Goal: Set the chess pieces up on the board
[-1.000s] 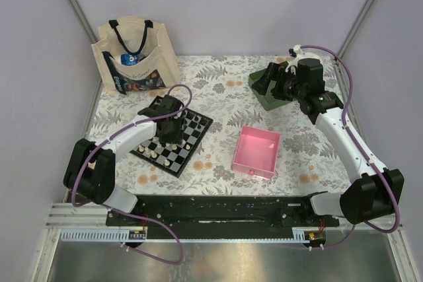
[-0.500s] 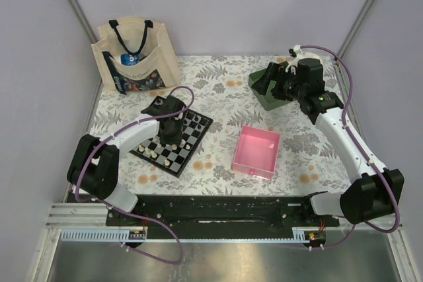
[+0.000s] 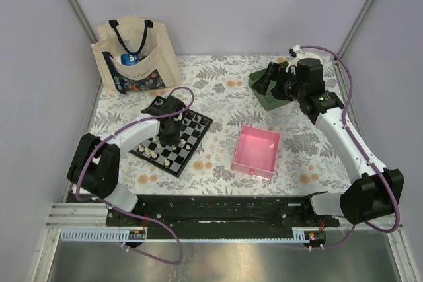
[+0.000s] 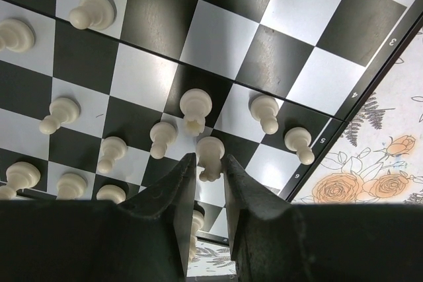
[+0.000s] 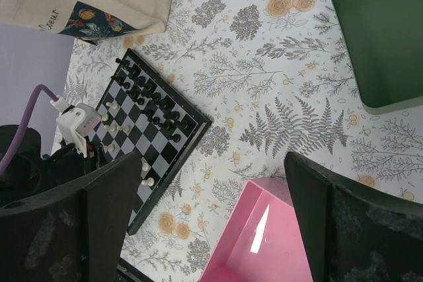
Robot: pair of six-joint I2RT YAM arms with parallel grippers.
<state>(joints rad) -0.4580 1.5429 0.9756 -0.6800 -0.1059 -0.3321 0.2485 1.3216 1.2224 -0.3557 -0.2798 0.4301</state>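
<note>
The board point(image 3: 195, 138) lies left of centre on the floral cloth, with black pieces point(image 3: 192, 123) along its far side and cream-white pieces point(image 3: 155, 153) along its near side. My left gripper point(image 3: 170, 127) hovers low over it. In the left wrist view the jaws point(image 4: 210, 166) stand narrowly apart, with a cream-white piece between the fingertips on the board point(image 4: 218, 37), not yet gripped; several more cream pieces stand around it. My right gripper point(image 3: 277, 87) is open and empty, high over the table's far right. Its wrist view point(image 5: 211, 229) shows the board point(image 5: 155, 143) from afar.
A pink square tray point(image 3: 252, 170) sits right of the board and also shows in the right wrist view point(image 5: 264, 242). A green tray point(image 3: 263, 97) lies under the right arm at the back right. A cloth tote bag point(image 3: 135, 57) stands at the back left.
The left arm has shifted slightly over the board, its elbow swinging a little to the right. The right arm has not moved.
</note>
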